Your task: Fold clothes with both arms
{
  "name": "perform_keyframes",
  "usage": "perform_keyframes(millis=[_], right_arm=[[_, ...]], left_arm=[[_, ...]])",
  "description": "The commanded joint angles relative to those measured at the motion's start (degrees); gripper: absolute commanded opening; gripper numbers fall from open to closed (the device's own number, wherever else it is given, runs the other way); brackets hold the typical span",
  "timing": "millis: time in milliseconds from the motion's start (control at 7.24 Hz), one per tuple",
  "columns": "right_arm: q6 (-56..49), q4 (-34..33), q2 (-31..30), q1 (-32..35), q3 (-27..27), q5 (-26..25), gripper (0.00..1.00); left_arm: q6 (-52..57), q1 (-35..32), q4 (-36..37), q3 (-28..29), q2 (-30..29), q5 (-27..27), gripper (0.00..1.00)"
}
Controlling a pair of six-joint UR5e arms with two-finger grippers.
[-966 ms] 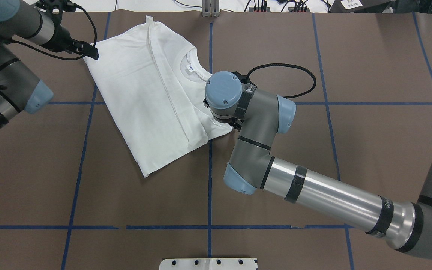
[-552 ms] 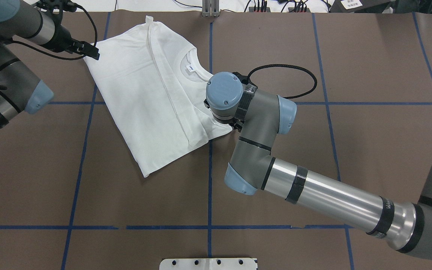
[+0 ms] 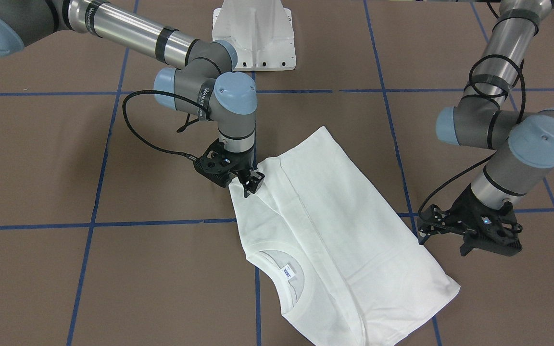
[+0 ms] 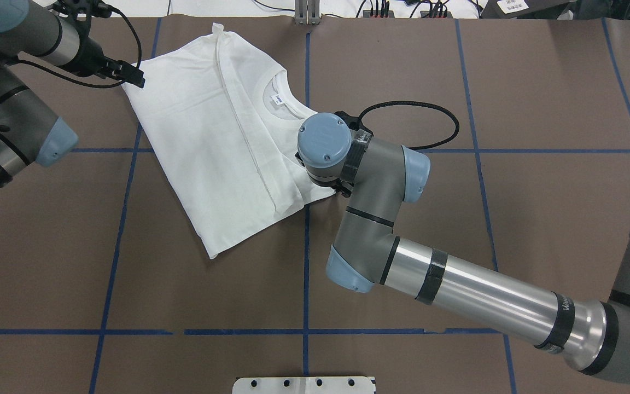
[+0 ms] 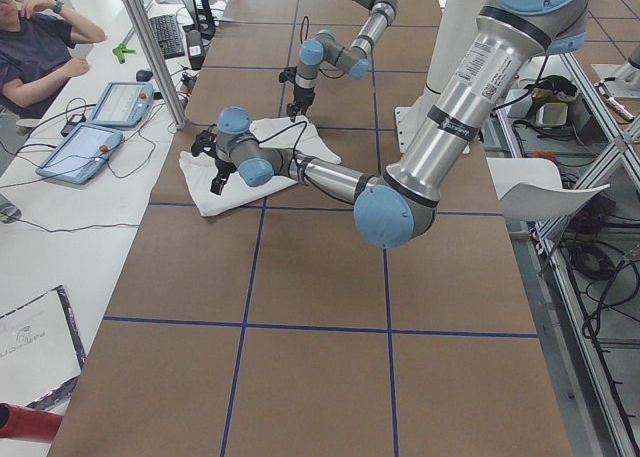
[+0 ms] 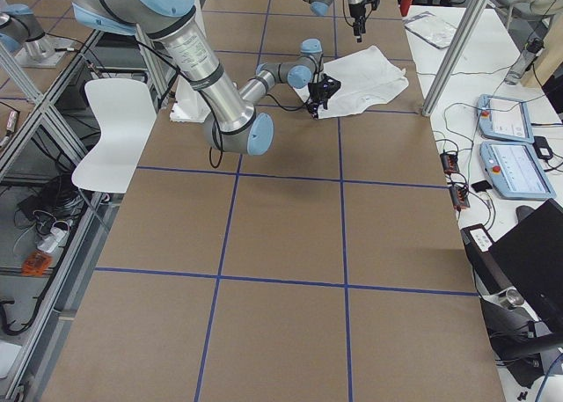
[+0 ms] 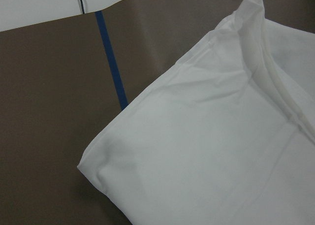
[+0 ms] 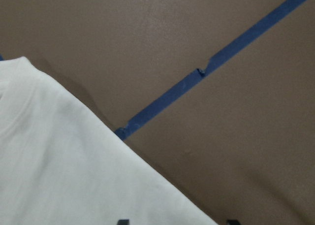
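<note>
1. Brown table (image 4: 512, 219) crossed by blue tape lines (image 4: 305, 273) carries everything.
2. Right tool (image 3: 252, 185), jaws apart, straddles the white T-shirt's (image 3: 344, 240) shoulder corner; it should probably close on every layer before lifting.
3. Left tool (image 3: 443, 242), seemingly spread, hovers just beside the opposite edge.
4. Neck label (image 3: 286, 274) print is too small to read.

Bright, even light from overhead. Soft, narrow shadows along the edge of the shirt (image 7: 206, 151) on the matte brown table (image 4: 539, 82). Pale glare streak down the silver tube of the right arm (image 4: 490, 290) (mild, not blown out). Fixed views crisp; wrist views softer, cloth nearly washed out, little weave detail. Small, distant detail in both side views.
</note>
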Motion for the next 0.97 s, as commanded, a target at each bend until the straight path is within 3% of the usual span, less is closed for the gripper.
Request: perform_keyframes(millis=[0,276,690,828], right_arm=[[0.0,0.0,-0.3,-0.2,0.5,-0.1,0.49],[-0.2,-1.5,-1.3,-0.2,2.4,-0.5,0.45],[-0.1,-1.9,-1.3,-1.0,2.4,-2.1,0.04],[-0.2,-2.0,-1.1,-1.0,2.5,-2.1,0.03]], left_arm=[[0.1,0.0,0.0,0.0,-0.1,0.0,1.0],[0.0,0.0,0.0,-0.1,-0.1,0.0,1.0],[-0.1,0.0,0.0,-0.3,0.0,0.0,1.0],[-0.1,0.0,0.0,-0.3,0.0,0.0,1.0]])
